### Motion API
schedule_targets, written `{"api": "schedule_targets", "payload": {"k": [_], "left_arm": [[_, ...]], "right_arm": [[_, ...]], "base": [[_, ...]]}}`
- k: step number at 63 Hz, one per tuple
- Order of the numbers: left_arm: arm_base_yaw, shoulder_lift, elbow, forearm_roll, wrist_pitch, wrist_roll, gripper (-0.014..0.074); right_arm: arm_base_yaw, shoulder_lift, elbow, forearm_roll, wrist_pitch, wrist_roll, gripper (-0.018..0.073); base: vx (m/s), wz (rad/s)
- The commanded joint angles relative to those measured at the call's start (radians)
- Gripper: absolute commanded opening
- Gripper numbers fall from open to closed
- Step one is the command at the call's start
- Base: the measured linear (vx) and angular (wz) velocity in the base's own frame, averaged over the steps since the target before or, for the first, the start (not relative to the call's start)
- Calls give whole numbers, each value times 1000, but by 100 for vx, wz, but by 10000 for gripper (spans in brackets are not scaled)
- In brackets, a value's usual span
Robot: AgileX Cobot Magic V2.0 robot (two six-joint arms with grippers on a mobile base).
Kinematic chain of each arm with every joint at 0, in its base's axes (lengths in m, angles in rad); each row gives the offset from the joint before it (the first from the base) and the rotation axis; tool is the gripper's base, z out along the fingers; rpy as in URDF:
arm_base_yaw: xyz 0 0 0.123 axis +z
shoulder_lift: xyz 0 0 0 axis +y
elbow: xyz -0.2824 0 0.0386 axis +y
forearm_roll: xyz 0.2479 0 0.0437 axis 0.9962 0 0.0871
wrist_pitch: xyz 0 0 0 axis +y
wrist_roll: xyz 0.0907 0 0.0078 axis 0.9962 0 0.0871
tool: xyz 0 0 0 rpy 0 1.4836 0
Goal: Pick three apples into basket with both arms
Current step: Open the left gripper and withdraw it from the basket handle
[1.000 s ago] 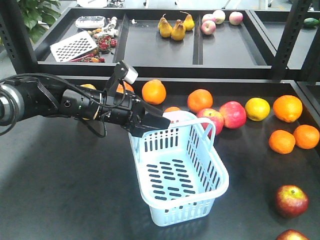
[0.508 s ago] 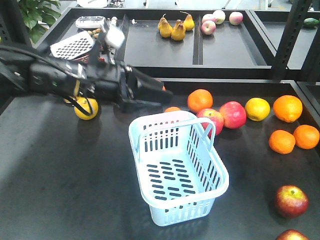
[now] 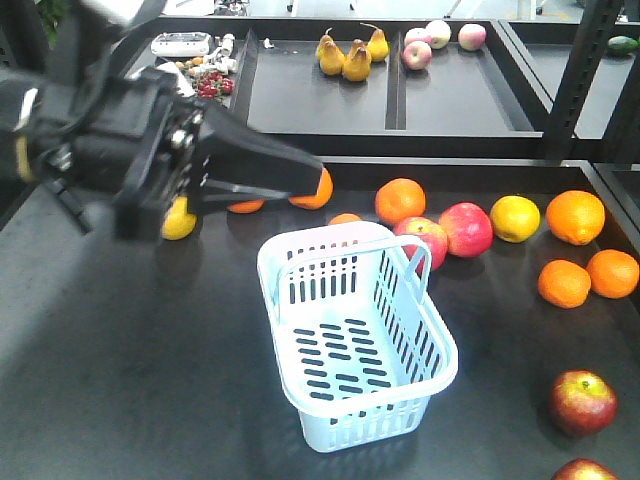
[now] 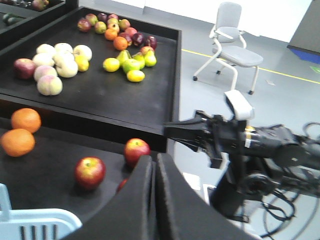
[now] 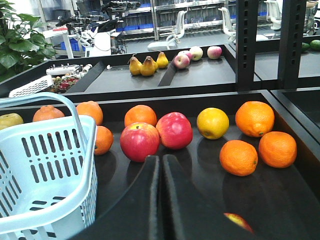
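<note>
A: Where do the apples (image 3: 582, 401) lie from each set of fingers?
B: In the front view two dark ones sit at the lower right of the frame on the worktop (image 3: 130, 380). They are well apart from the basket (image 3: 345, 432), which stands empty in the middle. The left arm (image 3: 150, 160) fills the upper left, so the basket lies between it and them.
A: And the left fingers (image 4: 149, 167)?
B: Pressed together with only a thin seam between them, holding nothing. In their own view they point across toward the apples. Two show at the lower left of centre, and a red sliver beside the finger may be the third.
A: The right side?
B: The right fingers (image 5: 156, 164) are closed on each other too, and empty. One dark apple peeks in at the bottom of that view, just right of them. The two brighter apples (image 5: 139, 141) ahead are not the ones wanted.
A: So which arm goes first?
B: I judge the right one nearer. It needs to open, then turn down and to the right of its frame; round fruit gives no long axis to line up with
</note>
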Motion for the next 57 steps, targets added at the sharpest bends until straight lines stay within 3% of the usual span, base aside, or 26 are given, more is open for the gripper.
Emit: {"api": "schedule_targets", "payload": {"k": [1,17,36,57], "left_arm": [[2,-92,40,51,-148,-11,-8],[2,-294,303,51,-90,11,-8],[2,-589,643,51,198,9,-8],[2,-839,970,51,367,-9,-8]], "right_arm": [[-5,-13,14,-7,-78,-11,-4],[-5,-13,14,-7,-78,-11,-4],[-5,-13,14,-7,-78,-11,-4],[-5,-13,14,-7,-78,-11,-4]], "base": [[0,0],[0,0],[0,0],[0,0]]}}
